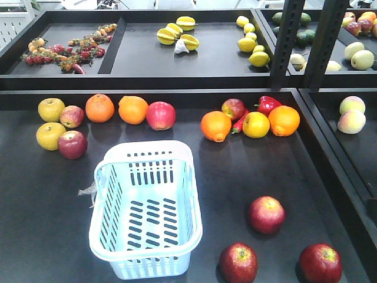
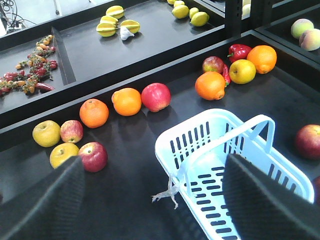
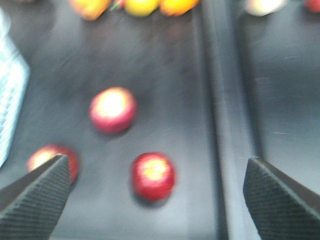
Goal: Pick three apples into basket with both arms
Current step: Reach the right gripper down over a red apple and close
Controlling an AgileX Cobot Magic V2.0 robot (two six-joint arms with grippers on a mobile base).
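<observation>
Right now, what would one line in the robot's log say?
basket: empty; three apples: outside basket; left gripper: open; right gripper: open, near apples

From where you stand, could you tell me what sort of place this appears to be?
Probably a mock grocery produce section: black tiered display shelves hold sorted fruit such as oranges, lemons and starfruit, and a shopping basket sits beside three dark red apples.

Three apples (image 1: 266, 214) dark maroon-red, yellowish patches; basket (image 1: 147, 266) pale blue-white, slotted; shelf (image 1: 253, 171) black.
</observation>
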